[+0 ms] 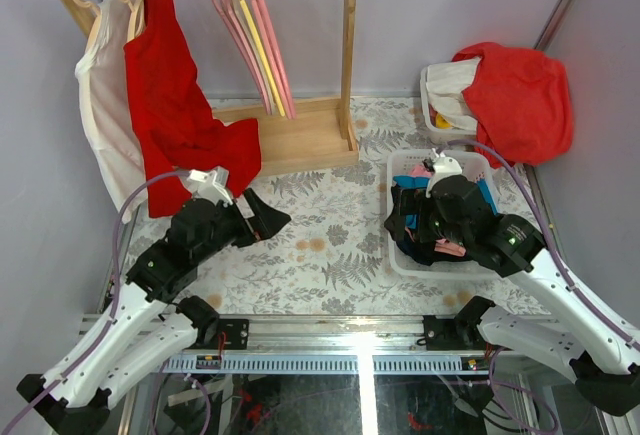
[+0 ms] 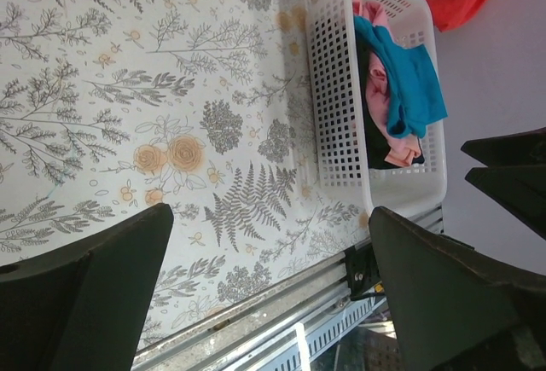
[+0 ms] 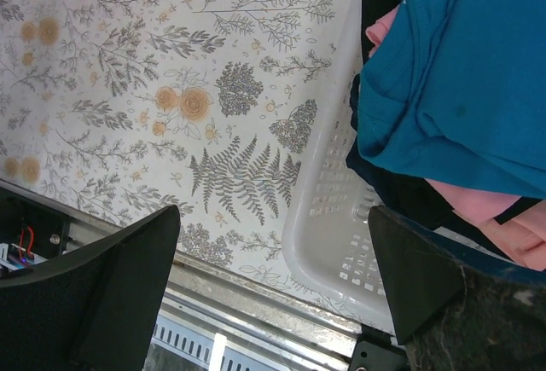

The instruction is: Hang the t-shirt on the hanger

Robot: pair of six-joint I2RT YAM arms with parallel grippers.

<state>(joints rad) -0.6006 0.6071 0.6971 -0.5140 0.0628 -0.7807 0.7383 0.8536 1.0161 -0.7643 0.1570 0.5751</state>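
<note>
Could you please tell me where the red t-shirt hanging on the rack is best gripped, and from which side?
Probably the t-shirt, at its lower hem, from the near side with the left gripper: that loose edge drapes low, nearest the arm; the shoulders sit high.

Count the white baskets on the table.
2. One basket sits at the right, under the right arm, full of dark, blue and pink clothes. The other basket stands behind it in the far right corner, holding white cloth and a red-orange garment. None seems hidden.

Robotics lab — aluminium frame (image 1: 330, 340), plain grey walls (image 1: 450, 15)
</note>
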